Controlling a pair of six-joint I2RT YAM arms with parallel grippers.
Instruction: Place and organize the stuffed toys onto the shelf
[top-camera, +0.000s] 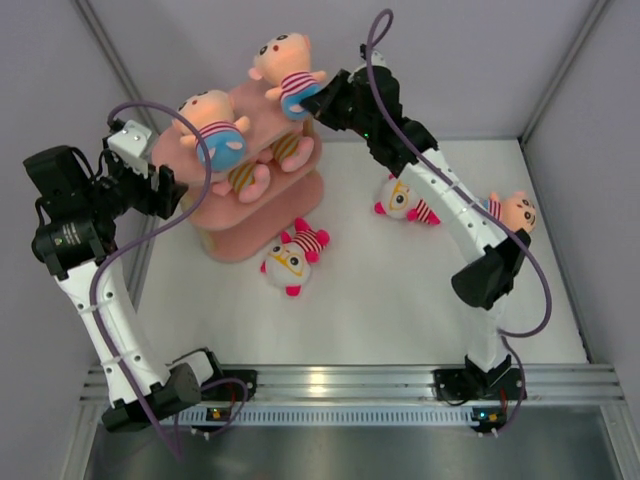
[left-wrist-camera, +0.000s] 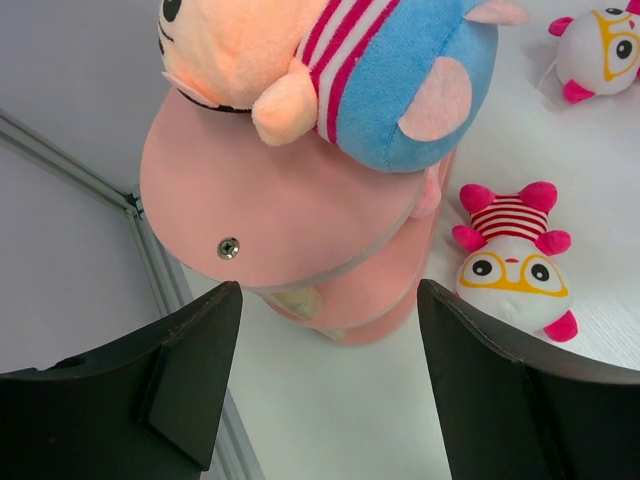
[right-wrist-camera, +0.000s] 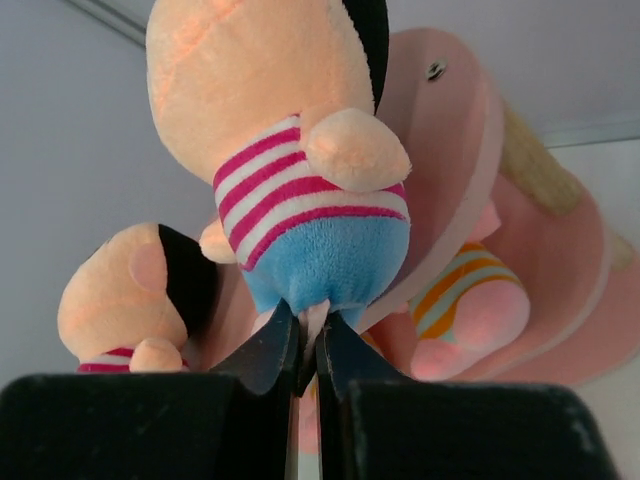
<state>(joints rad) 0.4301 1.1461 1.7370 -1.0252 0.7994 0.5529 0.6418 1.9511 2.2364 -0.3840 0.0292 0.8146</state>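
Our right fingers are pinched shut on the blue pants of the peach doll over the 1 o'clock end of the shelf, left fingers wide and empty at its 9, so we'd seat it fully beside its twin before letting go.

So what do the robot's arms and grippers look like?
The left arm and right arm are white tubes with black joint housings, each trailed by a purple cable. The left gripper and right gripper have two flat black fingers each.
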